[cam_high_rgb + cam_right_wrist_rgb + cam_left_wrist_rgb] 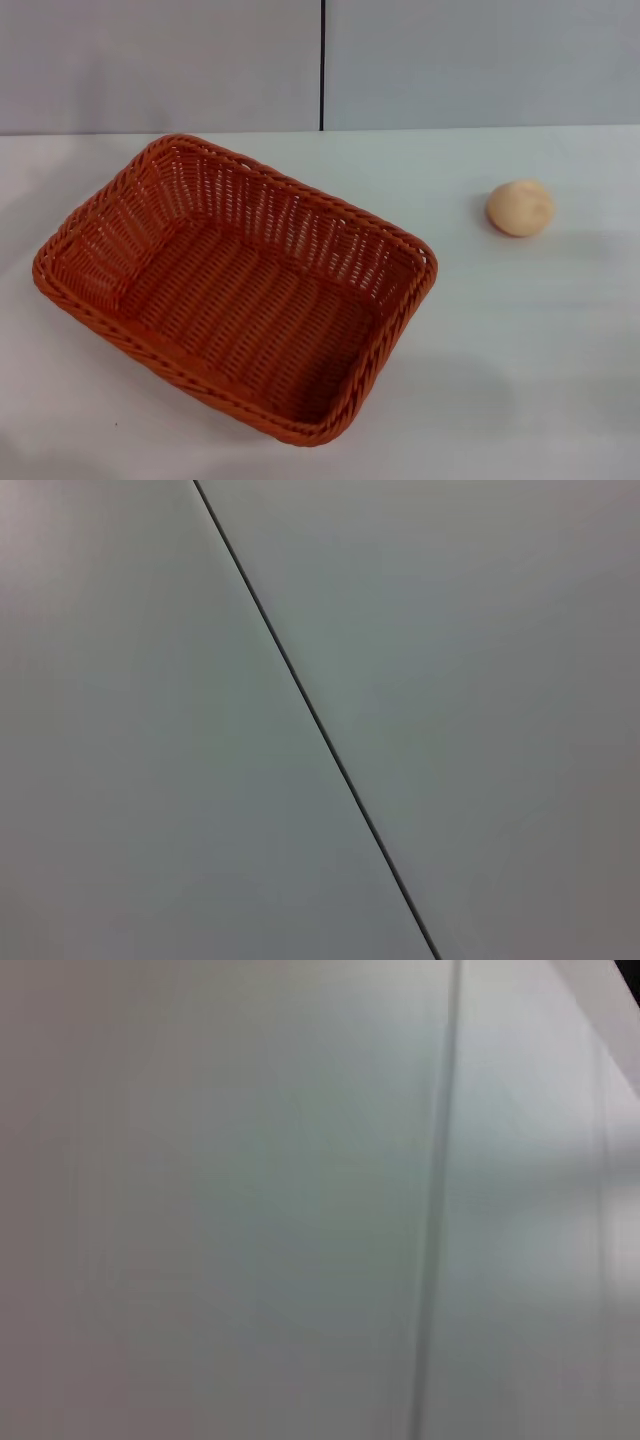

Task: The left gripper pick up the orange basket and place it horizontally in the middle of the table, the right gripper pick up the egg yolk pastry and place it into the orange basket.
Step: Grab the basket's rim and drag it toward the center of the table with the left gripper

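Note:
The orange basket [110,250] rests on the white table [520,380], left of centre in the head view, turned at an angle with one corner toward the front. It holds nothing. The egg yolk pastry [520,208], a small pale golden ball, lies on the table to the right of the basket, well apart from it. Neither gripper appears in any view. Both wrist views face only a plain grey panel surface with a thin seam.
A grey panelled wall [160,60] with a dark vertical seam [322,60] runs behind the table's far edge. Bare tabletop lies between the basket and the pastry and along the front right.

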You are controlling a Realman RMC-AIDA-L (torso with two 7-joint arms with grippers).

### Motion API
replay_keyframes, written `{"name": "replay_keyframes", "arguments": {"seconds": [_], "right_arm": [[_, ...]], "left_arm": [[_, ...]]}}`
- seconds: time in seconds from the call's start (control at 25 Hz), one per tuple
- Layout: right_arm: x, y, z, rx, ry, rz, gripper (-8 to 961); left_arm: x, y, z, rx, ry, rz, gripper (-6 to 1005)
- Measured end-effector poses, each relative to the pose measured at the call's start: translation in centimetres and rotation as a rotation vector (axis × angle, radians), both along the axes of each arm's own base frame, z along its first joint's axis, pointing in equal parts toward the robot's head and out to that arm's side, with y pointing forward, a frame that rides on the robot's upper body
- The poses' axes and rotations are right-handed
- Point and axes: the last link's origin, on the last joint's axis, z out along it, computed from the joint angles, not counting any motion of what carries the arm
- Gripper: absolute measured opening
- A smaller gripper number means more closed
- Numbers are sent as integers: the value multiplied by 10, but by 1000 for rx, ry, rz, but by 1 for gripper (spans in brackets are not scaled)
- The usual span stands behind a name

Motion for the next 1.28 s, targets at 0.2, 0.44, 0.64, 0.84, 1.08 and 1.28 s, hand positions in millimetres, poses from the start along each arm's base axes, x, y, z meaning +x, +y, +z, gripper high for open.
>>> {"name": "replay_keyframes", "arguments": {"seconds": [0.2,0.44,0.64,0.84,1.08,1.28], "right_arm": [[3,-1,0,-2,4,-18,609],[5,-1,-2,-11,8,-33,609],[7,-2,-2,-14,10,-42,609],[8,-1,-3,-21,11,-50,609],[10,0,-3,-30,11,-60,608],[12,1,-4,-42,13,-74,608]], "left_arm": [[25,23,4,-209,216,4,725],[45,37,1,-341,458,68,725],[51,45,-6,-412,596,135,724],[48,52,-20,-467,694,207,724],[34,55,-32,-495,755,283,724],[24,54,-41,-534,778,326,725]]}}
